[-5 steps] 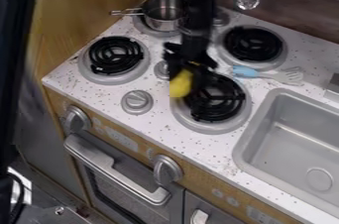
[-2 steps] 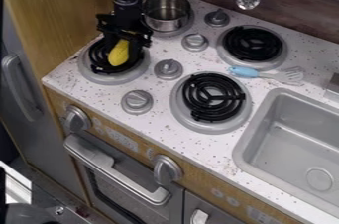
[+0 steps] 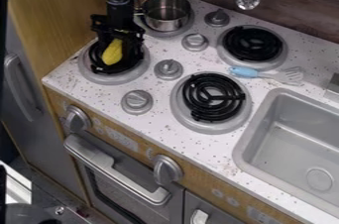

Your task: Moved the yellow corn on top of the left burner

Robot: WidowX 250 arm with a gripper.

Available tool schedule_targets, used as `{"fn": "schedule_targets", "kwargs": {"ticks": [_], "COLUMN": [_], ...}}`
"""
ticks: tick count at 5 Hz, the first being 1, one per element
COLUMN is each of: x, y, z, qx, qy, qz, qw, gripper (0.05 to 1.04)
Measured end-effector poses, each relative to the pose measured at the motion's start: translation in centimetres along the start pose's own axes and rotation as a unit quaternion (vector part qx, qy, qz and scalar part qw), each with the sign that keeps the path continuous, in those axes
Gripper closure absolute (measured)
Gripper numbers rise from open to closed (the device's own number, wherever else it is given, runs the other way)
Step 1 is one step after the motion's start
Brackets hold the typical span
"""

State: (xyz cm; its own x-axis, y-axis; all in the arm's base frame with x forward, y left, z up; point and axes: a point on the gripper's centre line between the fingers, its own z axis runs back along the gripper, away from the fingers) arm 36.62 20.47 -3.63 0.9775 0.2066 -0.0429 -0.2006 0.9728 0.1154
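Tool (image 3: pixel 118 49) holds corn (image 3: pixel 112 53) (tilted) over left burner (image 3: pixel 119 78).

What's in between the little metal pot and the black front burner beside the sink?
In the camera view, a grey ridged knob stands on the speckled white counter between them.

No text, label, brand, number or sign can be read. Faint pale markings (image 3: pixel 120 140) stand on the wooden front panel (image 3: pixel 197 179), below the hand (image 3: pixel 118 48): one group almost straight down from it, another well apart, lower and to its right. Neither can be made out as letters or figures.
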Motion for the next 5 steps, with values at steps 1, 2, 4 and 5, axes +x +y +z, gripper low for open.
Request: {"fn": "schedule_targets", "kwargs": {"ticks": [1,2,4,5], "x": [-0.4,-1.1,-3.0,-3.8], "y": [0.1,-1.4,-5.5,-6.5], "z": [-0.3,1.0,4.2,4.6], "qx": [-0.003,-0.023,-0.044,-0.040], "qy": [0.004,-0.001,-0.011,-0.010], "qz": [-0.010,-0.024,-0.094,-0.114], "qw": [0.9999,0.9994,0.9945,0.9926], "gripper": [0.125,0.087,0.087,0.087]}}
